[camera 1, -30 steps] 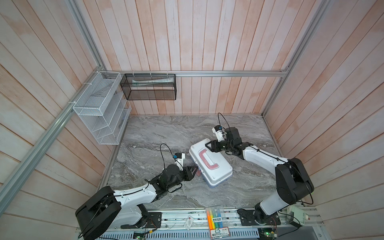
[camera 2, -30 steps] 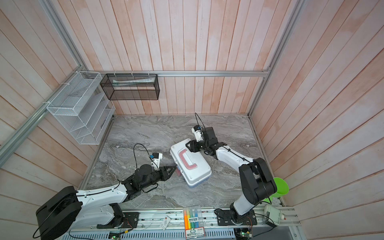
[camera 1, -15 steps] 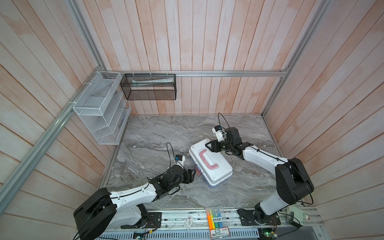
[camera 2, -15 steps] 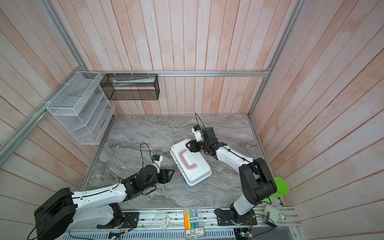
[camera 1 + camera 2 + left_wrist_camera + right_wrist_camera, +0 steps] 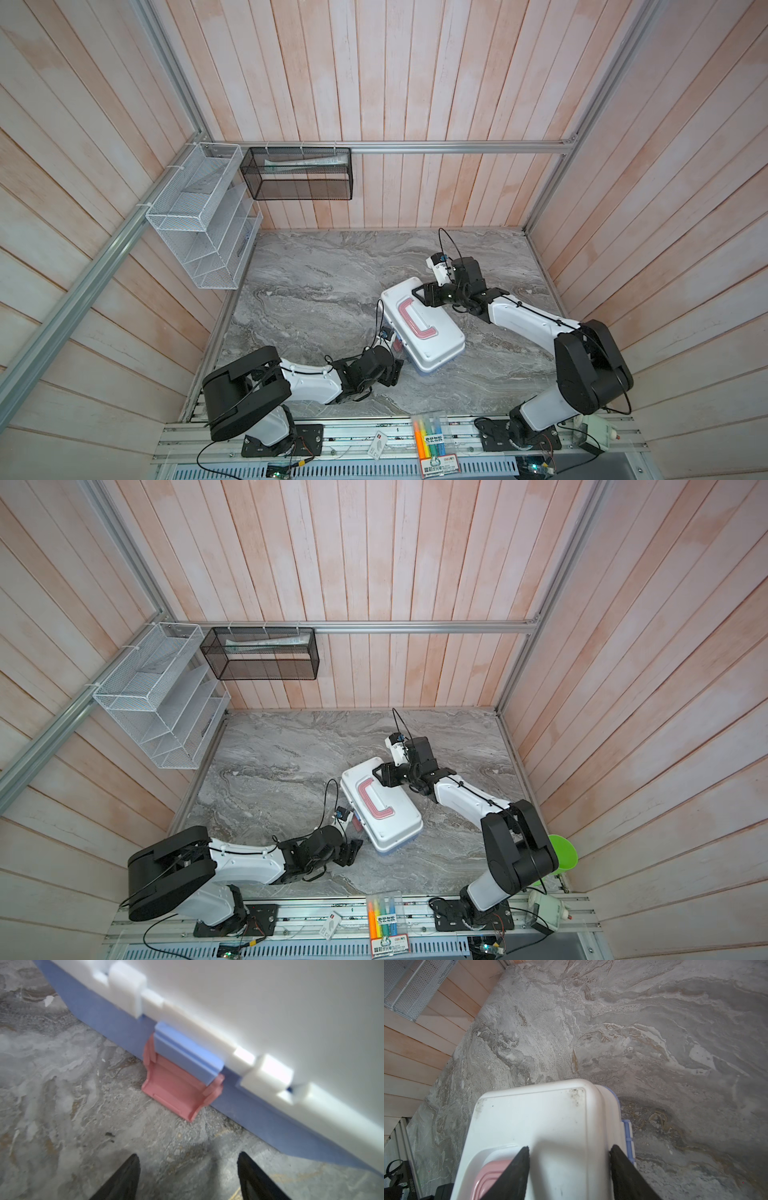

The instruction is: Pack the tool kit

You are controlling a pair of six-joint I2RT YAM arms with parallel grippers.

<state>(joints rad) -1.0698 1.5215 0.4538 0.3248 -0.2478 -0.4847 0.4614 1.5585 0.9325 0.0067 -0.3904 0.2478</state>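
Spread the left gripper (image 5: 187, 1156) wider than a second ago (empty), just short of the pink latch (image 5: 176, 1088). Kept the right gripper (image 5: 570, 1147) parted over the white lid (image 5: 529, 1118) of the closed tool kit (image 5: 432, 349), lying on the marble table (image 5: 316, 291).

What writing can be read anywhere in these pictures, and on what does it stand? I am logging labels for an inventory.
No text can be quoted with confidence.
highlighter pack: a white label and a printed card at its end, characters too small to read.
white tag on the front rail: print too small to read.
black part at the edge of the right wrist view: pale lettering, blurred.
tool kit: no writing seen.
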